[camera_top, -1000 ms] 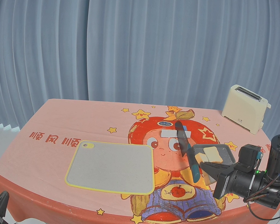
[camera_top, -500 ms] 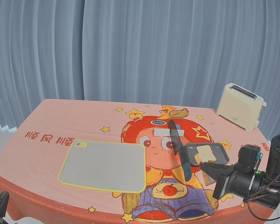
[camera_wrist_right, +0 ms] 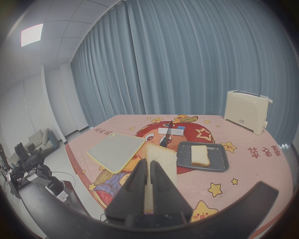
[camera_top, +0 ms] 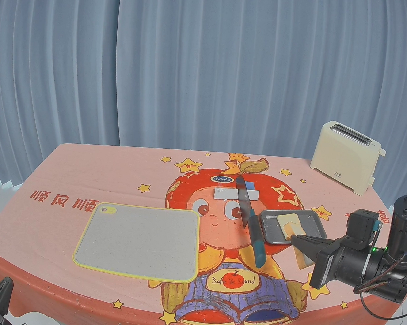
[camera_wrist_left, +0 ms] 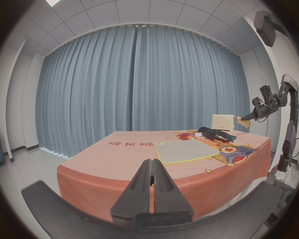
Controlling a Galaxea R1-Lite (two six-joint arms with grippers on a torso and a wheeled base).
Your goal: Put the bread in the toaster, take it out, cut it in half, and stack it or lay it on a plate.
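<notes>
A cream toaster (camera_top: 347,157) stands at the table's far right corner. My right gripper (camera_top: 295,239) hangs over the table's right front, just in front of the dark tray (camera_top: 269,232), and is shut on a bread slice (camera_top: 304,259) held on edge. In the right wrist view the held bread slice (camera_wrist_right: 162,163) stands between the shut fingers. A second bread slice (camera_top: 290,223) lies flat on the tray. My left gripper (camera_wrist_left: 152,161) is shut and holds nothing, low and off the table's front left corner.
A grey cutting board (camera_top: 137,242) with a yellow rim lies at the front left. A knife (camera_top: 253,216) with a blue handle rests left of the tray, its blade toward a small white and blue strip (camera_top: 231,193). A curtain hangs behind the table.
The head view has shifted, so the table and its things sit further left in the picture. The right gripper keeps the bread slice and now hangs before the tray's middle.
</notes>
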